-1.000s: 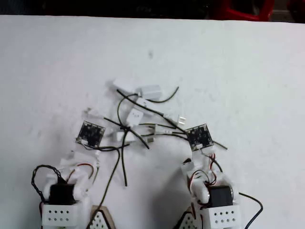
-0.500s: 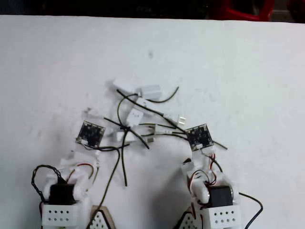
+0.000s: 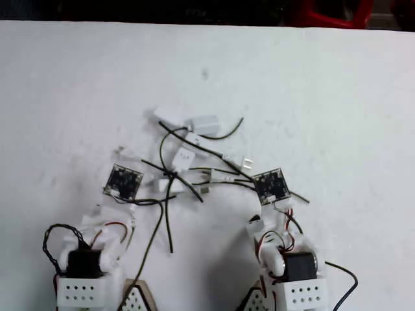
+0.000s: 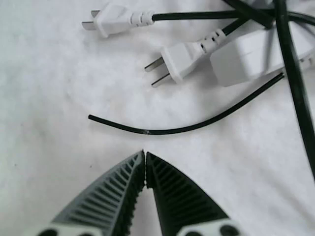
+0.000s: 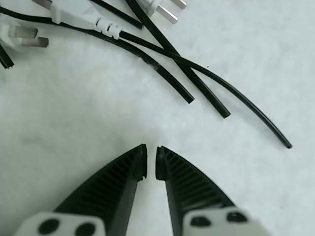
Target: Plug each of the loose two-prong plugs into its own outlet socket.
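1. Any print on the white plugs and socket blocks is too small to tell.
2. The left gripper (image 4: 145,169) is clenched. Its ribbed black fingers (image 4: 113,191) meet at the tips with nothing between them. It sits over bare white table (image 3: 324,97), and a thin loose cable (image 4: 187,129) lies just past the tips without touching them.
3. The right gripper (image 5: 151,162) is all but closed, with only a thin slit between its tips. It grips nothing. The cut cable ends (image 5: 189,100) lie near it but apart.
4. The left wrist view shows two loose two-prong plugs with their prongs bare, a first plug (image 4: 115,19) and a second plug (image 4: 182,56). The second plug lies just beside a white socket block (image 4: 256,56), and its prongs point away from the block.
5. The right wrist view shows a third plug (image 5: 78,12) on a black cord, unplugged. Beside it are the bare prongs (image 5: 27,34) of another plug.
6. In the high view the tangle of black cords, plugs and sockets lies at the centre of the frame, slightly to the left.
   - An upper socket (image 3: 204,123) lies at the top of the heap.
   - A middle socket (image 3: 185,157) lies within the heap.
   - A side plug (image 3: 243,162) lies at the heap's right edge with its prongs pointing right.
7. The left arm (image 3: 84,269) is at the lower left and the right arm (image 3: 295,272) at the lower right of centre, both below the heap.
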Controlling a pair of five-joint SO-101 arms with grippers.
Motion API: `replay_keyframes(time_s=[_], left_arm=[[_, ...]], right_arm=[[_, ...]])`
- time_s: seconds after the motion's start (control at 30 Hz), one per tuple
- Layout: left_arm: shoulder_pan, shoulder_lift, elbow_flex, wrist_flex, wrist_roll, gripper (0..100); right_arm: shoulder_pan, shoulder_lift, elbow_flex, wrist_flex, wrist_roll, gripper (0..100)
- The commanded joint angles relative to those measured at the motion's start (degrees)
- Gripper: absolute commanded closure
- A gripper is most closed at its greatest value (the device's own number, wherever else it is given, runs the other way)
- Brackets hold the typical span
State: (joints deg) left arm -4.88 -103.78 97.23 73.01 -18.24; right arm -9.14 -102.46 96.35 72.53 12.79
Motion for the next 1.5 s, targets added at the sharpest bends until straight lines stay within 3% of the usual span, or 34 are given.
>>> replay_keyframes(time_s=[0.0, 1.17, 1.47], left_arm=[[0.66, -0.48, -0.26, 0.44, -0.35, 97], [0.66, -0.57, -2.46, 0.35, -0.26, 98], [0.57, -0.57, -13.36, 0.09, -0.26, 98]], right_arm=[[0.57, -0.57, 0.53, 0.22, 0.44, 95.7], [0.48, -0.57, 0.53, 0.22, 0.44, 95.7], [-6.90, -0.57, 0.53, 0.22, 0.18, 95.5]])
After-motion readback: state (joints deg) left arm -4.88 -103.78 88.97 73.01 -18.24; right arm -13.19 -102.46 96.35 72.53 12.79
